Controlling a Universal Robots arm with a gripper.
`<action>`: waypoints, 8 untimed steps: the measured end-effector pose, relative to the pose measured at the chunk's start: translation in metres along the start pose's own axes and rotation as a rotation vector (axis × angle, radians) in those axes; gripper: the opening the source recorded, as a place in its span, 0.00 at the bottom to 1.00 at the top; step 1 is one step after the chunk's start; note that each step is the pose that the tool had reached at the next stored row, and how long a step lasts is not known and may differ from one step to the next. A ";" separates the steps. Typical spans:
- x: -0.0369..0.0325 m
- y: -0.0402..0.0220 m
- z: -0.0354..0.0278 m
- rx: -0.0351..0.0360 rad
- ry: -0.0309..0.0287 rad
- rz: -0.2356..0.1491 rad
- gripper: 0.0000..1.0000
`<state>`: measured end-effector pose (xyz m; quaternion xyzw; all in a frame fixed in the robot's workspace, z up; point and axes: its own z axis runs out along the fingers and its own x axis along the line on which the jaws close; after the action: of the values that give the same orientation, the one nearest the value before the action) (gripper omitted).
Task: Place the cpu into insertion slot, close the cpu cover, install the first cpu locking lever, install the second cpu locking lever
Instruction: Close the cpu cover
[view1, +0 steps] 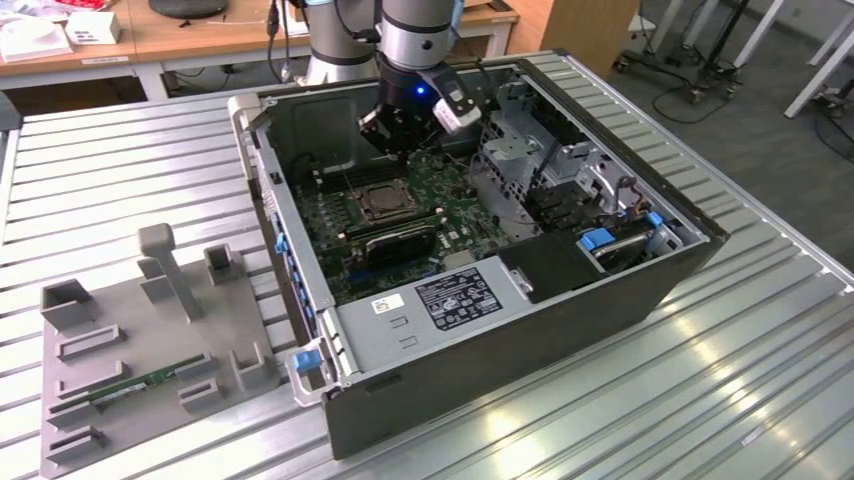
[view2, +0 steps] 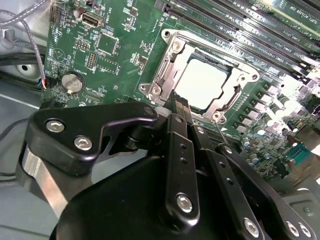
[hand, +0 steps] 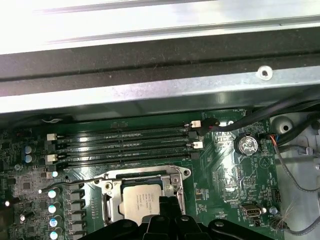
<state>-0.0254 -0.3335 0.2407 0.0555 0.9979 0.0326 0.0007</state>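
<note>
Your cpu (view2: 207, 82) is already seated in the insertion slot (view2: 156, 91) mid-board inside the case (view1: 534, 340) on the table (view1: 134, 160), cpu cover (view2: 172, 55) looks flat around it, and your pincer (view2: 182, 101), fingers (view2: 176, 130) pressed together, hangs right at the cover's edge.

Ribbed metal surface (view1: 120, 170) catches glare; wooden desks (view1: 200, 40) stand behind, wheeled stands (view1: 674, 75) on grey floor (view1: 761, 120).
</note>
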 end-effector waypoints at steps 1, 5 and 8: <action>0.0005 -0.0002 0.0001 -0.0002 0.0001 -0.002 0.11; 0.0038 -0.0030 0.0002 0.0001 0.0010 -0.017 0.11; 0.0054 -0.0058 0.0006 0.0001 0.0017 -0.029 0.11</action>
<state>-0.0314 -0.3386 0.2397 0.0412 0.9986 0.0326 0.0003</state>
